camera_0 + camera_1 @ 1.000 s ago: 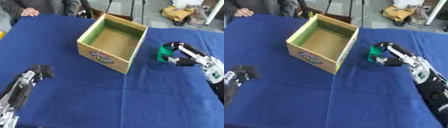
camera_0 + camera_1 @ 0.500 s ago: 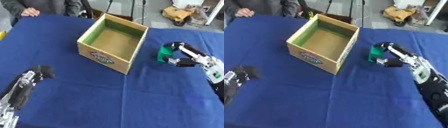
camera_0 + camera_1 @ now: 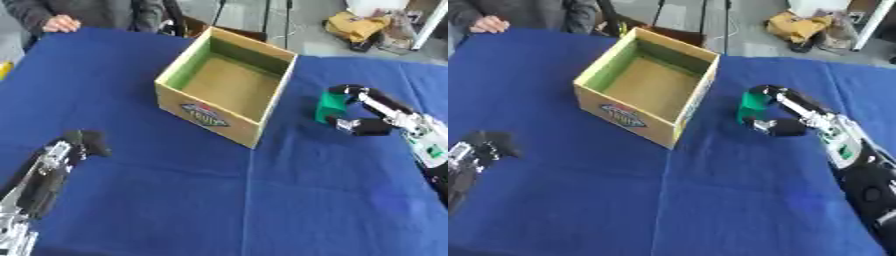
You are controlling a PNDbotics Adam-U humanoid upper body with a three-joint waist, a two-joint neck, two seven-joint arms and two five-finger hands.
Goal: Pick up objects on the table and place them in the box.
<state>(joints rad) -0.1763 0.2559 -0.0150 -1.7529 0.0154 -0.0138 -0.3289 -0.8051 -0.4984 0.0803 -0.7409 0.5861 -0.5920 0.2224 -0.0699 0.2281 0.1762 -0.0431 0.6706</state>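
Left eye view: right robot hand curled around green block beside box.

Black hands, silver-jointed arms

Blue tablecloth; tan box, green inside, printed logo; green object; black-silver right hand.

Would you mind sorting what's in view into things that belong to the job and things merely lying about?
Part of the job:
- green object, right hand curled round it
- open cardboard box, nothing visible inside
- blue table

Lying about:
- yellow bundle on the floor beyond the table
- left hand, idle near the lower left, holding nothing
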